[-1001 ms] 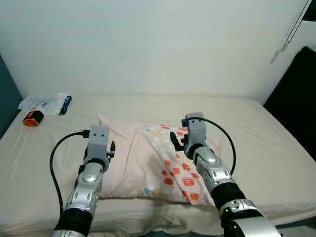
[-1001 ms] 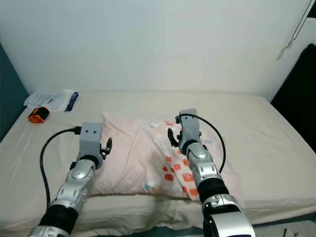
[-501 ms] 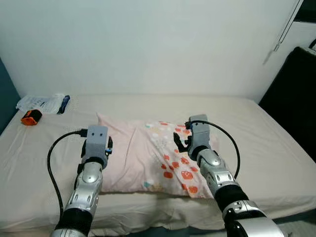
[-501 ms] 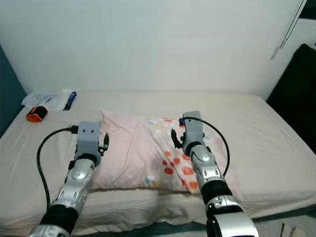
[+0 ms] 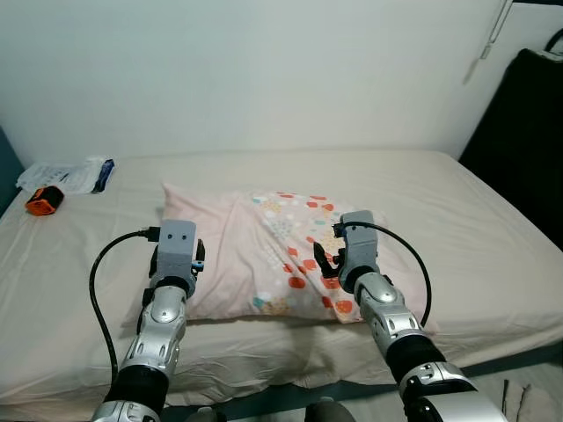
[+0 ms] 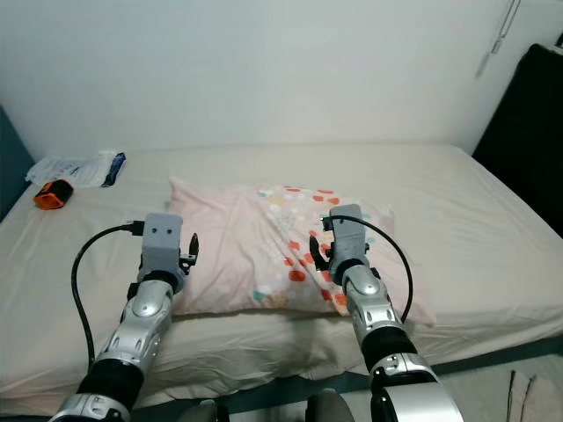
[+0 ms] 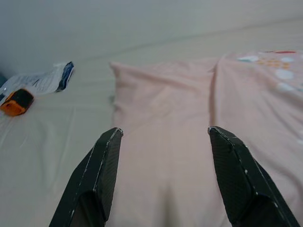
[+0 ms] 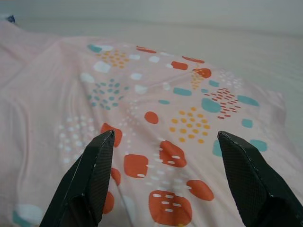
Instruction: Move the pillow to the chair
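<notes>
Both arms are out over the near edge of the bed (image 5: 493,264). The left gripper (image 7: 163,137) hovers above the plain pink end of the pillow (image 5: 255,255), jaws spread wide, nothing in them. The right gripper (image 8: 165,142) does the same over the spotted end, fingers apart. The pillow lies flat mid-mattress. Further back at the left corner there's an orange gadget (image 5: 42,200) beside what's probably a plastic packet (image 5: 66,174).

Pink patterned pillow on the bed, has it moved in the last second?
No. The pink patterned pillow keeps its spacing from the small orange object to its left; the whole view shifted, so the camera moved, not the pillow.
</notes>
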